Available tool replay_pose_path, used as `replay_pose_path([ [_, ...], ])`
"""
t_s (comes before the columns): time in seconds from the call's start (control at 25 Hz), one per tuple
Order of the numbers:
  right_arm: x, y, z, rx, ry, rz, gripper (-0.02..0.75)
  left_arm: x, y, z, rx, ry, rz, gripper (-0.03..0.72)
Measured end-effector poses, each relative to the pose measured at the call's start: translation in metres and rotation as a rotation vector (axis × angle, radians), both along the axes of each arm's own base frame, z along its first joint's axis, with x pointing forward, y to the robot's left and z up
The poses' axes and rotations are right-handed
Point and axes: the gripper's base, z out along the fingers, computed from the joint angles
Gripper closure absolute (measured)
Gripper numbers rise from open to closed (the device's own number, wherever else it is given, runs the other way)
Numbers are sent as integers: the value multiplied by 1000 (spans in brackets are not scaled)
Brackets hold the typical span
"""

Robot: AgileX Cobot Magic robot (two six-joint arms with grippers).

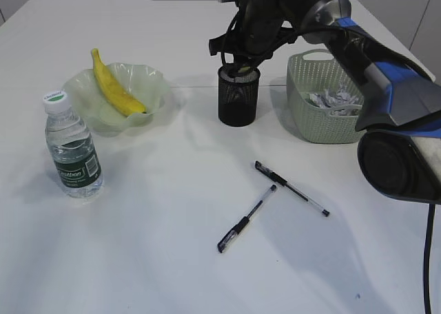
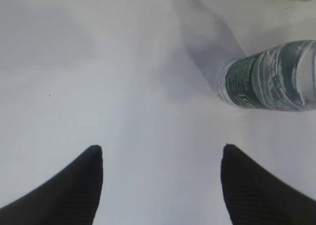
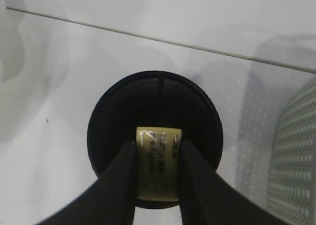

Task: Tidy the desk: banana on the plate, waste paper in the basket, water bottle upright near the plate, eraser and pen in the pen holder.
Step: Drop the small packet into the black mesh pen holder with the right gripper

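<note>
My right gripper (image 3: 157, 147) is shut on a pale yellow eraser (image 3: 158, 161) and holds it right over the mouth of the black mesh pen holder (image 1: 237, 97), which also shows in the right wrist view (image 3: 154, 94). Two black pens (image 1: 290, 188) (image 1: 247, 219) lie on the table in front. The banana (image 1: 114, 87) lies on the green plate (image 1: 153, 80). The water bottle (image 1: 72, 149) stands upright left of the plate; it shows in the left wrist view (image 2: 276, 77). Crumpled paper (image 1: 334, 98) lies in the green basket (image 1: 306, 118). My left gripper (image 2: 160, 153) is open and empty.
A seam line (image 3: 163, 40) crosses the white table behind the pen holder. The basket's wall (image 3: 296, 161) stands close on the right of the holder.
</note>
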Motion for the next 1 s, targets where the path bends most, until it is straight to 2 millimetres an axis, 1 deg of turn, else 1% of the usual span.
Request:
replay_pose_path([
  [0.2,3,1,-3,3,-17,3,558,0,0,0,1,-2,0,160],
  [0.4,4,0,-2,-9,-32,-1,511,0,0,0,1,-2,0,160],
  [0.52,4,0,-2,-7,-42,-1,496,0,0,0,1,-4,1,160],
  [0.84,5,0,-1,-3,-54,-6,494,1,0,1,4,-14,3,160],
  [1.0,3,-2,-3,-18,-17,-15,494,2,1,1,5,-18,4,160],
])
